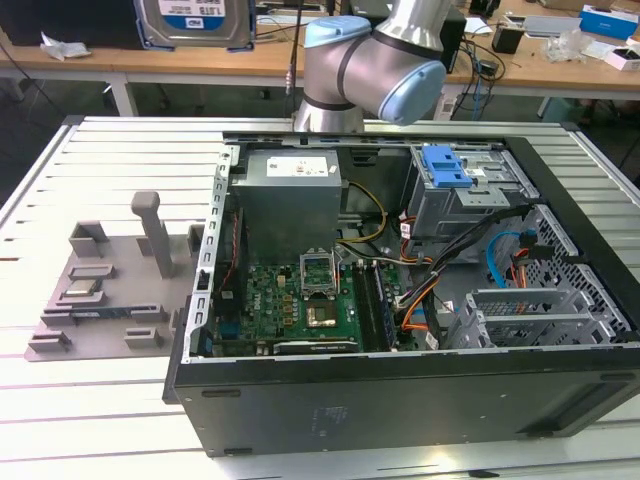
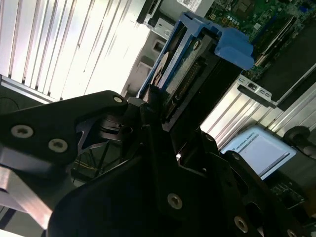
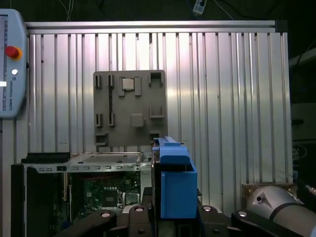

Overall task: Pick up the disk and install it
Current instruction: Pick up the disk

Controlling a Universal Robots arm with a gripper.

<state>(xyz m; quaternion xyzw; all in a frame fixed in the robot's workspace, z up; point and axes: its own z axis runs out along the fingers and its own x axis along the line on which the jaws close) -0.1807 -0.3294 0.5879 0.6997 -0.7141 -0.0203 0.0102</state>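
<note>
I am clamped on the disk (image 2: 174,69). My gripper (image 3: 170,216) pinches it across its thin dimension, a finger against each flat face, and its blue frame (image 3: 175,185) juts out beyond my fingertips. The disk stands on edge in my grasp, and its long axis runs straight away from my wrist.

In the exterior view the disk (image 1: 195,22) hangs high at the top. It is on the exterior view's left of my arm (image 1: 375,65), over the far side of the table (image 1: 60,400) and well apart from the open computer case (image 1: 400,400). Nothing touches it but me.

Through the first wrist view I look down past its tip. The grey parts tray (image 3: 131,108) lies beyond it, and the case (image 3: 74,192) is off to one side, with the green board (image 3: 106,195) showing inside. The drive cage (image 1: 445,190) with its blue latch sits at the case's end, on the exterior view's right. I judge that the room there is tight, hemmed in by metal walls and loose cables (image 1: 425,290). Up here the air around the disk is open on every side.
</note>
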